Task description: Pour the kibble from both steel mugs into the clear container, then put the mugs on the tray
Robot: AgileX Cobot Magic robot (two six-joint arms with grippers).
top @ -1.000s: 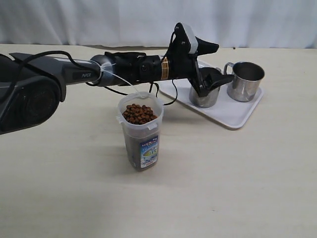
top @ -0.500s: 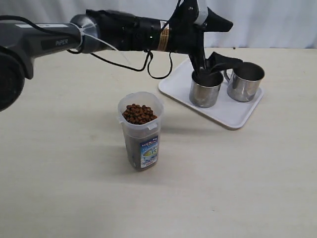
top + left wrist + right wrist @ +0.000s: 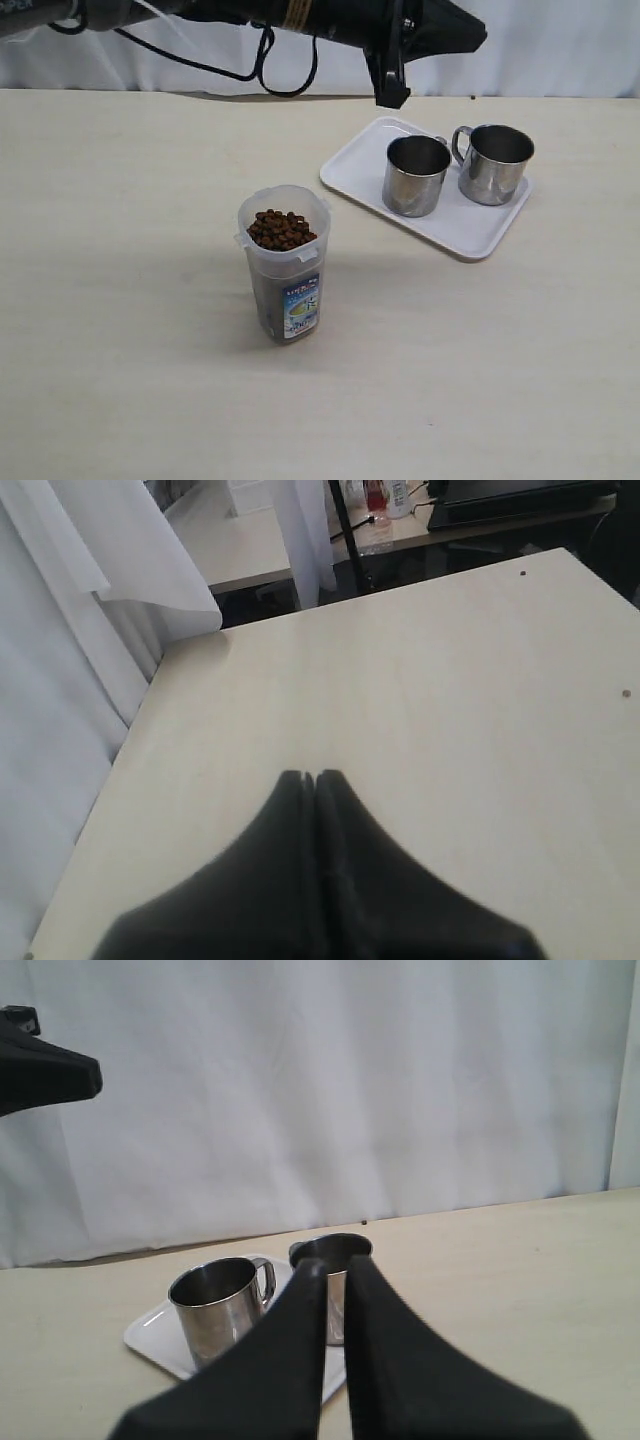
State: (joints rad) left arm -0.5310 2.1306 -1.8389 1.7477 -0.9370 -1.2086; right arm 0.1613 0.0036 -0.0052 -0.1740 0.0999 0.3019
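Clear jar (image 3: 285, 270) upright near the middle of the worktop (image 3: 130, 370), packed with kibble (image 3: 282, 229) almost to its rim. White tray (image 3: 480, 240) toward the far right corner, set at a slant to the far edge, with a strip of bare top between its rim and that edge. On it, upright and just beside each other, inner mug (image 3: 414, 178) toward the middle and outer mug (image 3: 496, 166) toward the right edge. Left gripper (image 3: 312, 777) high over the far edge, above the tray's far corner and well clear of both mugs, fingers pressed together on nothing. Right gripper (image 3: 335, 1263) outside the exterior view, facing the tray from high over the top, narrowed to a thin slit, holding nothing. Wide open surface along the near edge and across the whole left half.
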